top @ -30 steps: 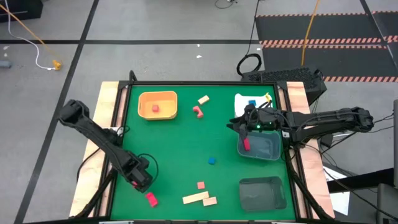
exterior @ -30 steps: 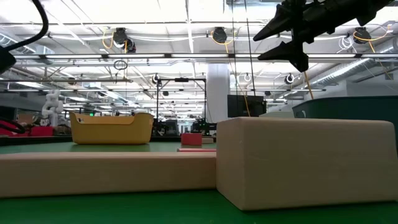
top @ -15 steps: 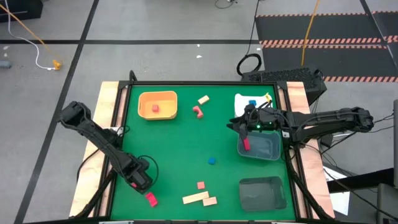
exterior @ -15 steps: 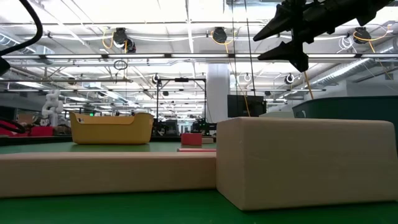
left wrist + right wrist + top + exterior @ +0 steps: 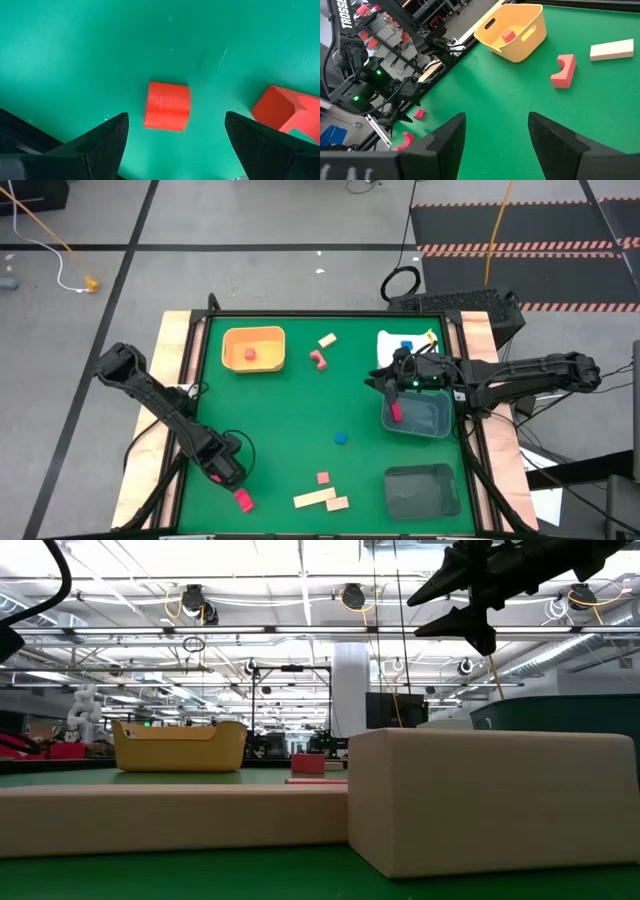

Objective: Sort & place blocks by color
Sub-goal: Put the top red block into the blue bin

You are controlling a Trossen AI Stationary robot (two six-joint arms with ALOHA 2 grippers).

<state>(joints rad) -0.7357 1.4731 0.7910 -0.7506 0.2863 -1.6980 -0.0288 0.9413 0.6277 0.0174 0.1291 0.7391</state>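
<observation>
My left gripper [image 5: 226, 470] hangs open near the table's near left corner. In the left wrist view a small red block [image 5: 167, 106] lies flat on the green mat between its fingers [image 5: 102, 142], untouched, and a larger red block [image 5: 287, 112] lies beside it; that larger block [image 5: 242, 500] also shows in the high view. My right gripper [image 5: 384, 380] is open and raised [image 5: 430, 615] by the clear tray [image 5: 432, 425], which holds a red block [image 5: 396, 412]. Loose blocks on the mat: blue [image 5: 341, 438], red [image 5: 323, 477], a red arch [image 5: 319, 359], tan [image 5: 327, 340], and tan bars [image 5: 315, 498].
An orange tray [image 5: 254, 335] at the far left holds a red block [image 5: 249, 354]. A white tray [image 5: 390, 340] at the far right holds a blue block [image 5: 405, 346]. A grey tray [image 5: 422, 492] sits at the near right. Wooden rails edge the table.
</observation>
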